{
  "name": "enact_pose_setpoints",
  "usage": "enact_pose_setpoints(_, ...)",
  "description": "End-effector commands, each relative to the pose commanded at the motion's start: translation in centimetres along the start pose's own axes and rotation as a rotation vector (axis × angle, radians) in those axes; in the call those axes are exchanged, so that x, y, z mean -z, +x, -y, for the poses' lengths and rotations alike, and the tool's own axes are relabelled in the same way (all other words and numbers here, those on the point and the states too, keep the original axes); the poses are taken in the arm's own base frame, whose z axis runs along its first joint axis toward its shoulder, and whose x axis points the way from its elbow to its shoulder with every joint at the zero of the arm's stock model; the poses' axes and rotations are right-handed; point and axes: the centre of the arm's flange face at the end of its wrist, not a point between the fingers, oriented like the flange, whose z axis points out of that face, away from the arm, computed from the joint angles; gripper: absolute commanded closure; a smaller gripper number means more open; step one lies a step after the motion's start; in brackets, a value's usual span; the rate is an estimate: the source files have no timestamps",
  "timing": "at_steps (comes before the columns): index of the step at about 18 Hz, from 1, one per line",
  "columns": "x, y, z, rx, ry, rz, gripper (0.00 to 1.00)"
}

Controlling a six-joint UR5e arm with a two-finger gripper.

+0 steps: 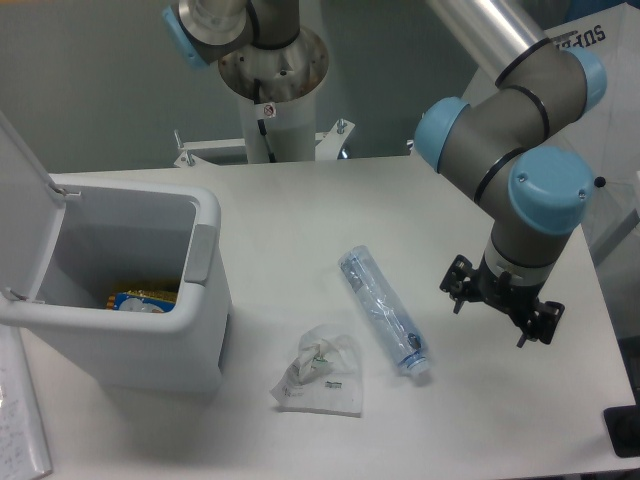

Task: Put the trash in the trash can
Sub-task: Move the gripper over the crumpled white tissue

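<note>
Trash lies on the white table [300, 210]: a crumpled, filmy wrapper [320, 373] with small print, and just beside it a long clear bottle [383, 310], white-capped. Left stands the smooth pale bin [165, 330], lid up. Gripper [497, 315] hangs right, holding nothing; whether open, cannot tell.

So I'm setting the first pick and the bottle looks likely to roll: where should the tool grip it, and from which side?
Probably from straight above, at mid-body. The bottle lies flat and diagonal on the table, cap toward the near edge, so the tool would close across its narrow width, fingers turned square to its long axis. The wrapper lies apart.
</note>
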Motion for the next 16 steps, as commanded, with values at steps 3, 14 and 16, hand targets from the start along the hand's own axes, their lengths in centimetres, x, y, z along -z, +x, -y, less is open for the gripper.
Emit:
enact_pose_setpoints(3, -0.1, 0.1, 0.1, 0.000, 0.000, -0.002, 0.00)
enact_pose_setpoints(14, -2.4, 4.6, 4.0, 0.034, 0.060, 0.081, 0.00)
enact_pose_setpoints(16, -3.9, 7.5, 6.9, 0.045, 0.051, 0.052, 0.00)
